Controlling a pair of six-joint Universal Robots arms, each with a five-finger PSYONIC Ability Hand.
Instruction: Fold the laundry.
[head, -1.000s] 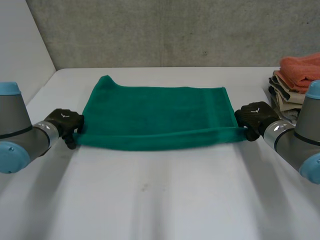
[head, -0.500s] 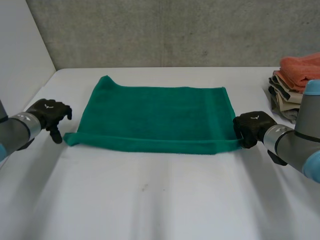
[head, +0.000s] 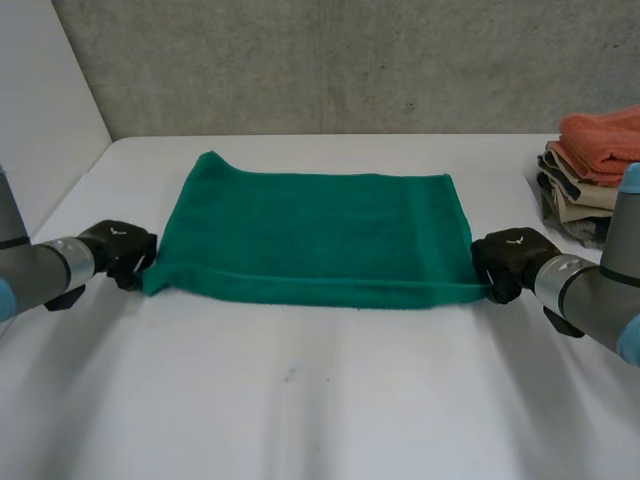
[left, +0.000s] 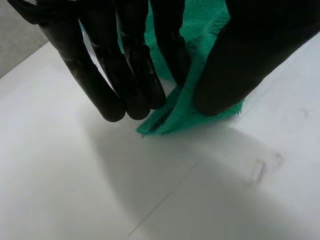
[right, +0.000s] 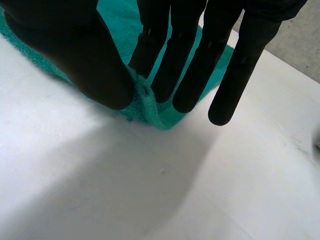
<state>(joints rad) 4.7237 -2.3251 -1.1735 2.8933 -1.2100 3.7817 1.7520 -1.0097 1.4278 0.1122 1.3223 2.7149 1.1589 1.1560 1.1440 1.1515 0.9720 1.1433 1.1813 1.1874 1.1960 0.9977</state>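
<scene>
A green towel (head: 310, 232) lies spread across the middle of the white table (head: 320, 400), its near edge turned up in a low fold. My left hand (head: 122, 252) is at the towel's near left corner. In the left wrist view that hand (left: 125, 65) pinches the green corner (left: 180, 112) between thumb and fingers. My right hand (head: 508, 262) is at the near right corner. In the right wrist view my right hand (right: 180, 55) holds that corner (right: 145, 107) pinched between the thumb and the straight fingers.
A stack of folded laundry (head: 580, 195) with an orange towel (head: 603, 138) on top stands at the table's right edge, just beyond my right hand. A grey wall runs behind the table. Bare white table lies in front of the towel.
The left hand let go of the near left corner, drew off to the left, then came back and pinched it again. The right hand kept its grip and the near edge shifted slightly nearer.
</scene>
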